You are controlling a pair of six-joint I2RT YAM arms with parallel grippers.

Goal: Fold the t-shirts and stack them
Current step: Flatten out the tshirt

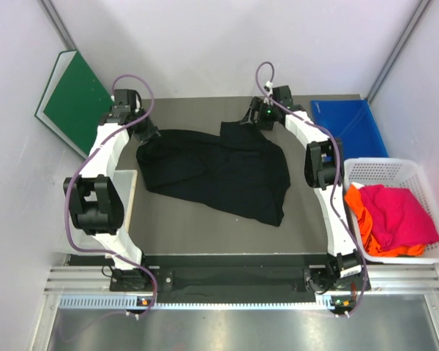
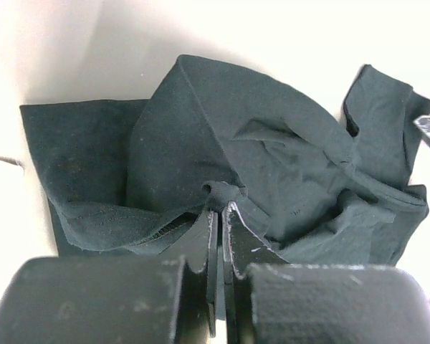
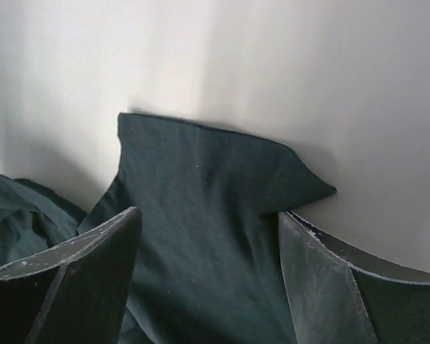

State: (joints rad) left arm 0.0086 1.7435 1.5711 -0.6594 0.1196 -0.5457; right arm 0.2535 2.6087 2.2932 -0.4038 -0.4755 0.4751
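One edge of the shirt point(image 1: 219, 172) is clamped in the closed left claw point(image 2: 220, 209); the wide-spread, empty right claw point(image 3: 208, 213) must grip squarely before pulling.

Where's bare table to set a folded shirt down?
Free: table strip between the black t-shirt and the near edge; narrower strip behind it. Crowded: centre under that shirt; right side, basket of pink and orange shirts.

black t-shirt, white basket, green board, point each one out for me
black t-shirt point(image 1: 219, 172): top view, middle of the spread cloth
white basket point(image 1: 388, 172): top view, far lattice wall
green board point(image 1: 77, 95): top view, middle of its green face
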